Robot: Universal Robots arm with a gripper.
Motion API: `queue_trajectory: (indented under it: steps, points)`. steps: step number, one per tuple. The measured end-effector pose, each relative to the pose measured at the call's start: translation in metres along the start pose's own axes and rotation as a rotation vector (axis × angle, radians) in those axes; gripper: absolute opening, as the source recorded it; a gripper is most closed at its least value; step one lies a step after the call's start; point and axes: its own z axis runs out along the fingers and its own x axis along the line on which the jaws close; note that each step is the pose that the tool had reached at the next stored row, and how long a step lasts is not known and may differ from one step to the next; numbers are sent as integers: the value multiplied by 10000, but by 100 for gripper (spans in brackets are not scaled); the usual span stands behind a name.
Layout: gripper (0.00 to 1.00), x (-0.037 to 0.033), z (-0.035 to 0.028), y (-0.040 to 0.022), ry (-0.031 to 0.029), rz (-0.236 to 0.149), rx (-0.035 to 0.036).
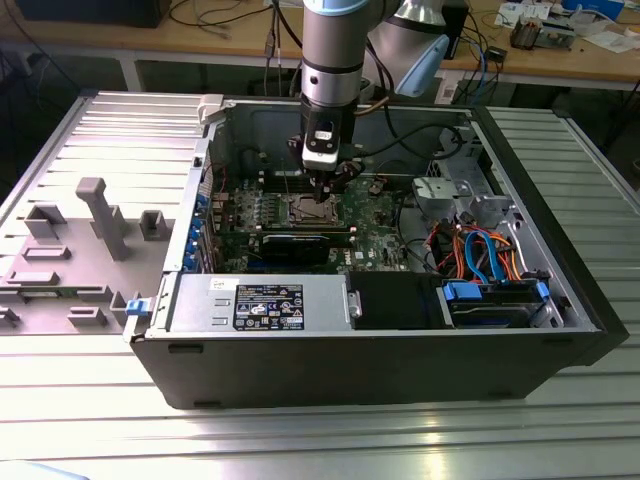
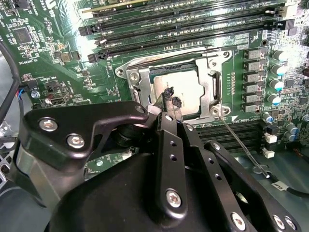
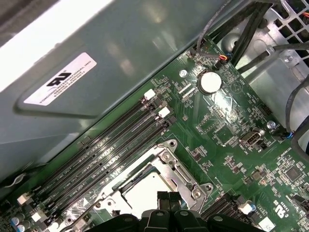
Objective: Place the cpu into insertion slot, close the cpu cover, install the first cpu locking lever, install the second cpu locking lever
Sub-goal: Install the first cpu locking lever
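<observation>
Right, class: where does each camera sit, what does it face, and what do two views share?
Exterior view: off the arm, looking down into the computer case; arm and gripper show.
Second wrist view: on the wrist, facing the cpu; gripper shows.
First wrist view: on the wrist, facing motherboard and case wall; gripper shows.
Shared: both wrist views show the cpu.

Ribbed metal table [image 1: 300, 440], open computer case [image 1: 350, 372]
</observation>
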Motion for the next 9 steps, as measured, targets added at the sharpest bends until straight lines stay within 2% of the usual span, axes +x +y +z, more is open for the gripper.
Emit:
queue_trajectory:
  steps: [9]
  points:
    - [11, 0, 0, 0, -3, -156, -5]
